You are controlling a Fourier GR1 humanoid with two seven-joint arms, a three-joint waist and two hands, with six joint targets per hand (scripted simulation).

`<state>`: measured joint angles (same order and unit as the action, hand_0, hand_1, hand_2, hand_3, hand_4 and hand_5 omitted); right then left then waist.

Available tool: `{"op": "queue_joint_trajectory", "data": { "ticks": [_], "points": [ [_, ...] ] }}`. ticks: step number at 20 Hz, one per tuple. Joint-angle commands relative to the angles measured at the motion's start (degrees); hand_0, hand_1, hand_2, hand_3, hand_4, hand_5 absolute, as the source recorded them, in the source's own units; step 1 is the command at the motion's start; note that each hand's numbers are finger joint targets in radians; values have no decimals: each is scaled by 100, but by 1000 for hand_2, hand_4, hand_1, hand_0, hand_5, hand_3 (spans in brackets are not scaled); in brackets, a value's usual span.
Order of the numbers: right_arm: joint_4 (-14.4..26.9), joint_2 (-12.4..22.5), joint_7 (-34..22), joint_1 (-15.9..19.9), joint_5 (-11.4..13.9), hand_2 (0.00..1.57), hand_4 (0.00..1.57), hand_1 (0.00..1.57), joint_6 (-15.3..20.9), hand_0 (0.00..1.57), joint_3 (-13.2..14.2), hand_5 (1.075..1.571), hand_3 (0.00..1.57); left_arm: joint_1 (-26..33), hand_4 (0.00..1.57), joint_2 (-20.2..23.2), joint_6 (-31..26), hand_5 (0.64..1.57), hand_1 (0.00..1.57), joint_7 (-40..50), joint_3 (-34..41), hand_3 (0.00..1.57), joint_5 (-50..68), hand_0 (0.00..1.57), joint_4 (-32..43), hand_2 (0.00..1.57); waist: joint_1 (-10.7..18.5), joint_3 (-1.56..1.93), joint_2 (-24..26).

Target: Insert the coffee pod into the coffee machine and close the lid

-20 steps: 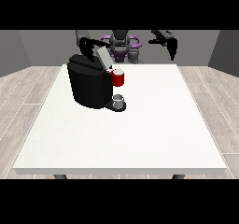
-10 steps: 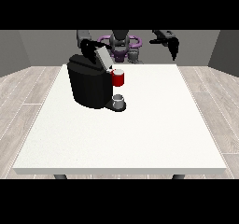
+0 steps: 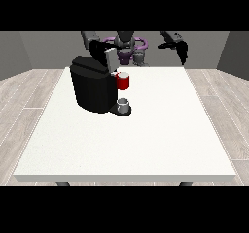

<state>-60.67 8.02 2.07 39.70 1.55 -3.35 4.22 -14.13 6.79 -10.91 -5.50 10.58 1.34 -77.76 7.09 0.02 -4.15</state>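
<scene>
The black coffee machine [image 3: 92, 84] stands in the upper left part of the white desk [image 3: 146, 140], its brew side turned toward the frame's centre. A red pod holder [image 3: 123, 81] juts out there, directly above a small grey cup [image 3: 123, 105] on the drip base, so anything brewed would fall straight into it. The lid [image 3: 111, 57] appears tilted up at the machine's top, with the hand at the view's left [image 3: 99, 48] right behind it, probably placed to press it down. That hand is dark against the dark machine, and I cannot tell how its fingers lie. The coffee pod itself cannot be made out apart from the red holder; it may already sit inside. The hand at the view's right [image 3: 182, 50] hangs raised at the desk's far right corner, holding nothing, fingers drooping relaxed, well away from the machine. The robot's torso [image 3: 127, 45] is partly cut off at the top.
</scene>
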Motion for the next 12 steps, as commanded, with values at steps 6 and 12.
{"op": "queue_joint_trajectory", "data": {
  "ticks": [6,12],
  "points": [
    [285,-205,11,591,579,0,215,0,324,0,-328,1571,0,-220,154,1,-1,1571,0,78,-103,0,80,0,51,0,225,-2,-153],
    [317,-363,67,589,758,0,110,0,313,0,-483,1571,0,-106,182,-78,24,1571,0,-384,-163,0,58,0,54,0,49,-3,-31]
  ]
}}
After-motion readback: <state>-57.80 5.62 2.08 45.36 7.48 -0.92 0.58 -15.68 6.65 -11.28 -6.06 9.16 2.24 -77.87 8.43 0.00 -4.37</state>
